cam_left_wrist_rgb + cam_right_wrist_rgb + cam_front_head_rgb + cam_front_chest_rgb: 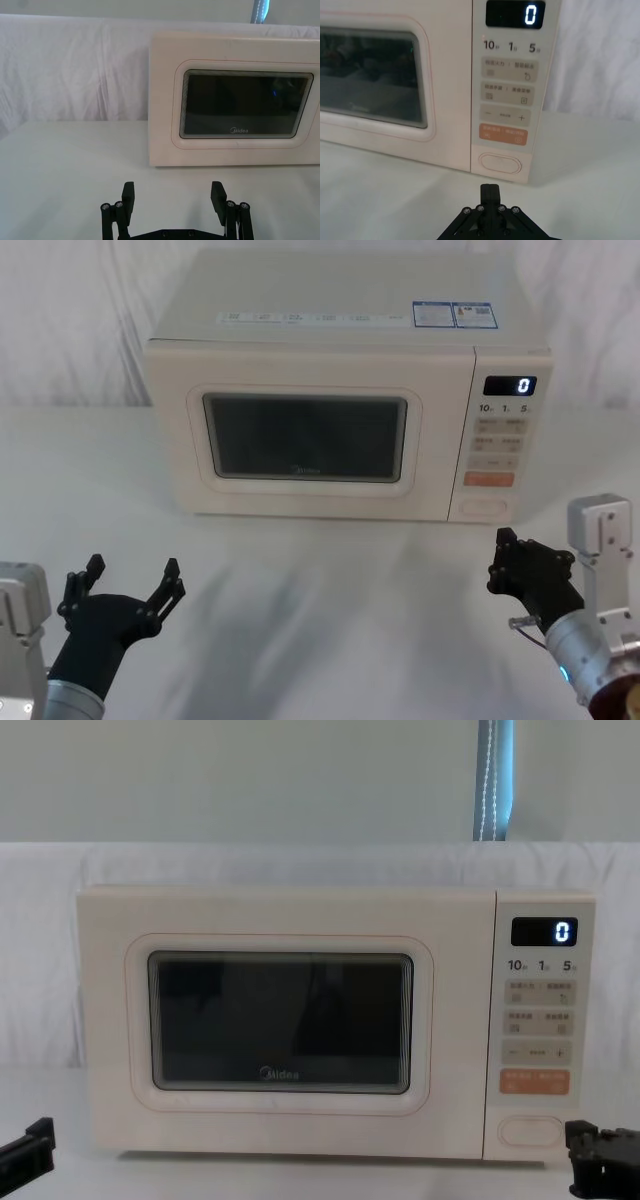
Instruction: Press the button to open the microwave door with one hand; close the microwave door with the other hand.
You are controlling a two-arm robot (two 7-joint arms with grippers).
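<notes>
On white-draped table (320, 590), microwave door (305, 435) shut against white drapes.

Cream microwave door (305, 435) shut flush, unmarked pill-shaped button (500, 163) beneath the orange key (503, 134)

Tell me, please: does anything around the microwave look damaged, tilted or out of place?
Nothing stands out. The microwave door sits shut and flush, and the button looks intact. The left gripper hangs open before the door; the right gripper, shut, points at the button.
</notes>
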